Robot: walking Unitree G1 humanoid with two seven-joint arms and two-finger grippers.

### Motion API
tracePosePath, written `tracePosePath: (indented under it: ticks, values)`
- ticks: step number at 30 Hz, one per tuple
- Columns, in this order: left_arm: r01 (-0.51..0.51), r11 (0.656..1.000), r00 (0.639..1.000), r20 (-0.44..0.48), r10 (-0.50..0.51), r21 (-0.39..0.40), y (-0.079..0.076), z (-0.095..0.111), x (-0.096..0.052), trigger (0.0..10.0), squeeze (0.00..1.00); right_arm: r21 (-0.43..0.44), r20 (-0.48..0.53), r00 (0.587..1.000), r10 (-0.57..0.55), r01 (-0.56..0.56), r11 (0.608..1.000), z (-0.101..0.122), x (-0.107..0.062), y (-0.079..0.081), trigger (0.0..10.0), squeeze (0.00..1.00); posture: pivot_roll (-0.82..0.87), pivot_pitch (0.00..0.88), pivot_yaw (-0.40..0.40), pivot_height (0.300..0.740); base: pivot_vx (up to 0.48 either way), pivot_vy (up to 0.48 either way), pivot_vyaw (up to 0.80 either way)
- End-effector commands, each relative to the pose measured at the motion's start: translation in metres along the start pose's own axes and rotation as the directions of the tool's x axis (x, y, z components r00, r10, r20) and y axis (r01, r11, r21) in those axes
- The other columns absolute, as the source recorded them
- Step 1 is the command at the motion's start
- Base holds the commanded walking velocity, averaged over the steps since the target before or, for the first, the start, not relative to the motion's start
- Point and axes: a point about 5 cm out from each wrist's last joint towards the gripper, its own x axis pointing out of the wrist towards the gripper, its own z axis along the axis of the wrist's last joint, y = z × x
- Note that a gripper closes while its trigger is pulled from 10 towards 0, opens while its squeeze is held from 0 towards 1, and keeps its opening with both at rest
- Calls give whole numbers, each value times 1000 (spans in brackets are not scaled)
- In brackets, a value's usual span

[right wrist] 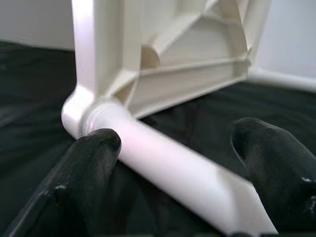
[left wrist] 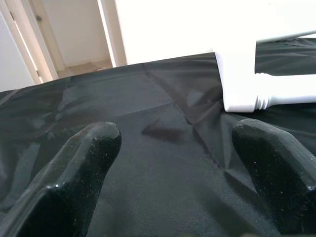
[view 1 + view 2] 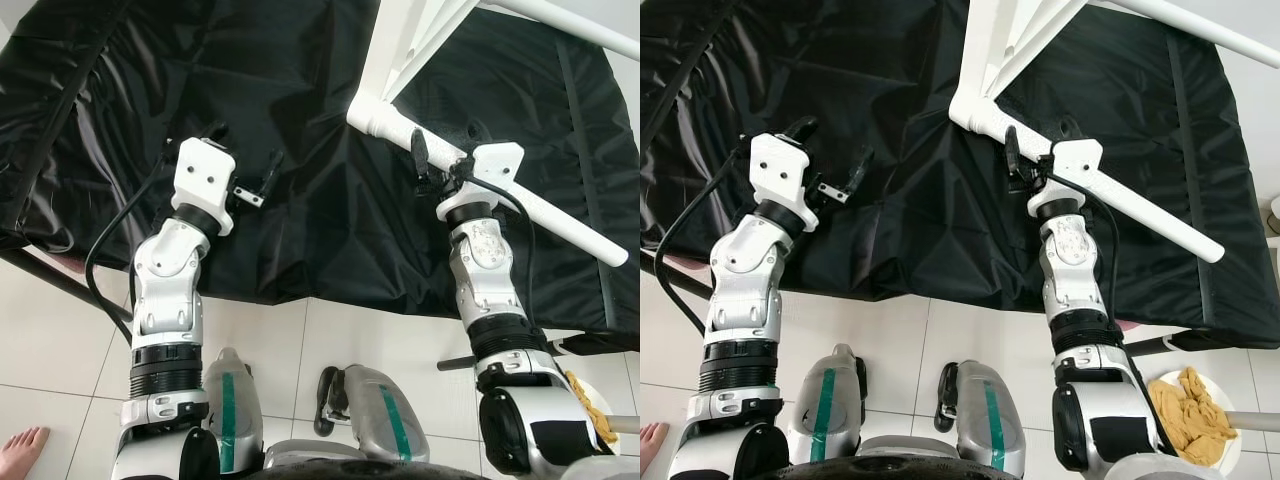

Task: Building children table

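While black sheeting point(image 3: 300, 150) covers the worktop above a white tiled floor point(image 3: 340, 340), both the left gripper point(image 3: 245, 160) and right gripper point(image 1: 173, 163) stand apart, the latter straddling the white table leg point(image 3: 470, 170).

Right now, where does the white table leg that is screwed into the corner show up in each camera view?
Left eye view: table leg runs diagonally at upper right, under the right gripper.
Right eye view: same diagonal, upper centre-right.
Left wrist view: its threaded end at the right edge.
Right wrist view: between the fingers.
Shared landmark: white corner socket on the black cloth.
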Motion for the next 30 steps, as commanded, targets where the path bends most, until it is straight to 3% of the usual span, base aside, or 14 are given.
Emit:
tracePosePath:
  ticks: [1, 13, 19, 24, 26, 30]
  values:
    - [-250, 965, 968, -18, 249, -76, -7, -6, -1, 10000, 0, -18, -56, 998, -7, 6, 1000, -11, -7, -2, 10000, 0, 117, 0, -97, 740, 0, 0, 0]
    - [-264, 961, 964, -55, 260, -86, -3, -13, -6, 10000, 0, -1, -102, 987, -125, 125, 992, -15, -14, -9, 10000, 0, 114, 0, -97, 740, 0, 0, 0]
    - [-260, 961, 965, -52, 256, -93, -5, -12, -8, 10000, 0, -20, -72, 989, -127, 126, 992, -10, -16, -12, 10000, 0, 117, 0, -99, 740, 0, 0, 0]
    - [-263, 956, 965, -56, 258, -131, -4, -6, -12, 10000, 0, 3, -12, 995, -100, 100, 995, 10, -13, -8, 10000, 0, 119, 0, -101, 740, 0, 0, 0]
    - [-276, 951, 961, -71, 268, -142, -1, 2, -11, 10000, 0, -9, 25, 995, -92, 93, 996, 28, -7, -7, 10000, 0, 119, 0, -102, 740, 0, 0, 0]
    - [-276, 950, 961, -69, 269, -147, -1, 10, -10, 10000, 0, -6, 42, 995, -86, 86, 996, 38, -5, -5, 10000, 0, 118, 0, -104, 740, 0, 0, 0]
